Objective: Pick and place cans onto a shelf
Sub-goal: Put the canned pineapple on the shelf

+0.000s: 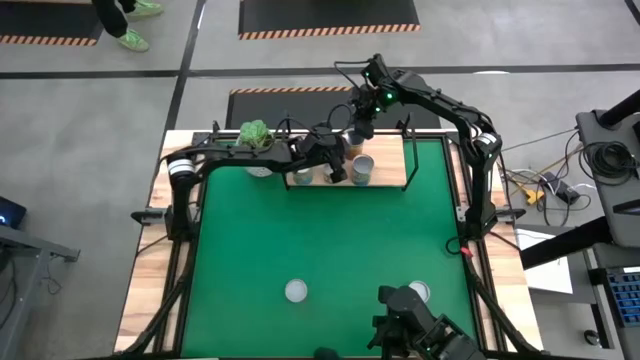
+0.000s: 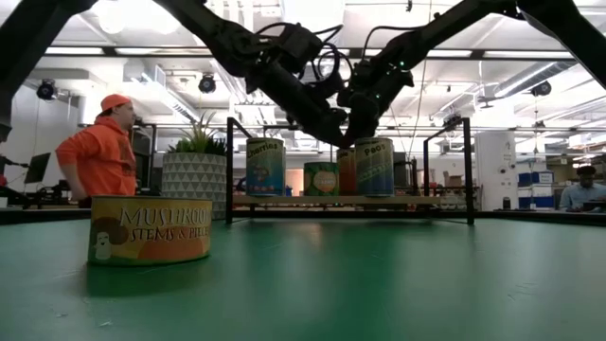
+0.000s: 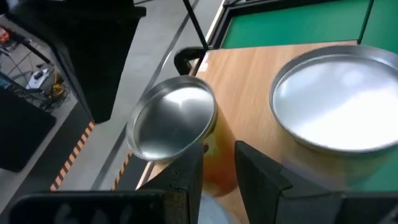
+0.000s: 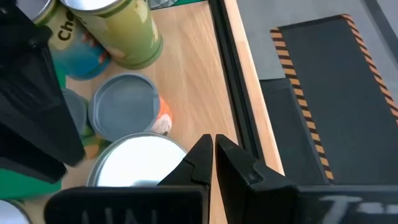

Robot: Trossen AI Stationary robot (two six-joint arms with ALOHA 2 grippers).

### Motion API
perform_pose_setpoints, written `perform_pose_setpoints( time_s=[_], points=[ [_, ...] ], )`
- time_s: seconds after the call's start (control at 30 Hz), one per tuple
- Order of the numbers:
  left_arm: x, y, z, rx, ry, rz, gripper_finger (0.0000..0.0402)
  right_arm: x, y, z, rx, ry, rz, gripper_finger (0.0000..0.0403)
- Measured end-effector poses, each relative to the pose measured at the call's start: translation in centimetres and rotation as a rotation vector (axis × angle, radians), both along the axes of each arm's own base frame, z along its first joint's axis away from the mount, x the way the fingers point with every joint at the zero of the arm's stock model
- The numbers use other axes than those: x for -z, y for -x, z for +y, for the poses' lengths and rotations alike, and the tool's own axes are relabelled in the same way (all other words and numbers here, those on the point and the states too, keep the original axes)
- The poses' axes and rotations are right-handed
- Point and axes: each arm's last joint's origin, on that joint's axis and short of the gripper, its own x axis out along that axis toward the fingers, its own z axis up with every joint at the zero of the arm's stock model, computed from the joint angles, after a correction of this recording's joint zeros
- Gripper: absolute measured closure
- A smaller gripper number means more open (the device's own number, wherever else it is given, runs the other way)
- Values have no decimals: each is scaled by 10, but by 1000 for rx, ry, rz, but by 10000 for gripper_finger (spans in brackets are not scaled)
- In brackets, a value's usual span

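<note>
Both hands work over the shelf [image 1: 385, 165] at the 12 o'clock edge of the green mat [image 1: 330, 240]. The right hand [image 4: 212, 149] has its two dark fingers pressed together, clenched on nothing, hovering above the bare wood at the shelf's outer rim; the cans stand just beside it, a white-topped can [image 4: 140, 158] nearest, an orange-sided can with a grey lid [image 4: 124, 115] next, and a yellow-green can [image 4: 121, 28] farther along. The left hand [image 3: 217, 162] shows only a narrow gap between its fingers and grips nothing that can be seen; it hangs over the shelf between a silver-topped orange can [image 3: 174, 121] and a larger white-topped can [image 3: 339, 102], close above both. In the low view the shelf carries a row of upright cans, among them a blue one [image 2: 265, 166] and a taller pale one [image 2: 376, 166], with both arms meeting above them. Two more cans remain on the mat toward 6 o'clock, well apart from both hands: one at about 7 o'clock [image 1: 295, 291], the other near 5 o'clock [image 1: 419, 291]. A potted plant [image 1: 256, 135] sits at the shelf's 9 o'clock end. A person in orange [image 2: 99, 152] stands beyond the counter.
</note>
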Motion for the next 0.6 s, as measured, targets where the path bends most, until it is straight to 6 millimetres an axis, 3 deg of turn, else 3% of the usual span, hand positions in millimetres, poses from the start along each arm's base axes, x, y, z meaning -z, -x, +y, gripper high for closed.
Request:
perform_pose_setpoints(
  time_s=[0.33,0.6],
  points=[
    [-1,-6,3,-8,21,38,327,12,1,1,-6,-45,47,394],
    [-1,-3,9,-35,31,34,327,1,9,11,-2,-75,77,394]
  ],
)
